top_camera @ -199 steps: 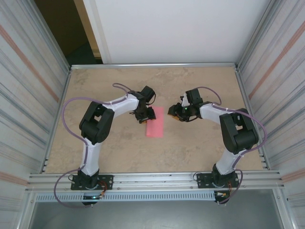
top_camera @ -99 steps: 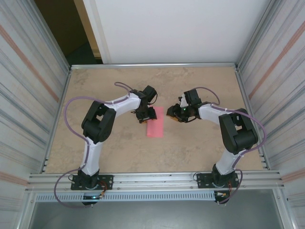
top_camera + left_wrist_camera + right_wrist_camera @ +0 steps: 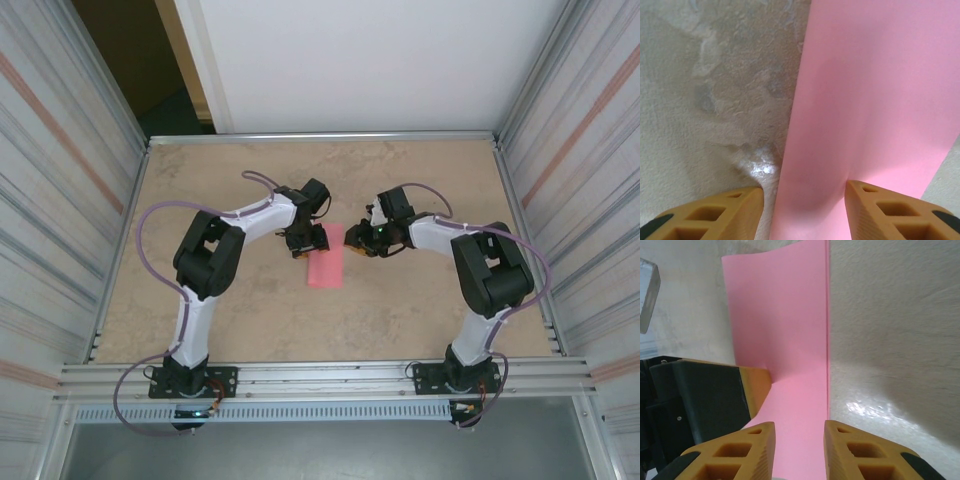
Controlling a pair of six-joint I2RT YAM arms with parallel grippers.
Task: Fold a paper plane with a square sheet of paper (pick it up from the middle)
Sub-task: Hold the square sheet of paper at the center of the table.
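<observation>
Pink paper (image 3: 325, 265) (folded narrow) lies between left gripper (image 3: 311, 241) and right gripper (image 3: 356, 238).

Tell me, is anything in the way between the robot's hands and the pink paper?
No, nothing visible is. The left hand has one finger on each side of the pink paper's edge, and the right hand is right over the opposite edge.

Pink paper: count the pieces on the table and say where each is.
1. The pink paper lies on the table as a narrow strip, its far end between the left claw and right claw. Nothing seems hidden.
</observation>
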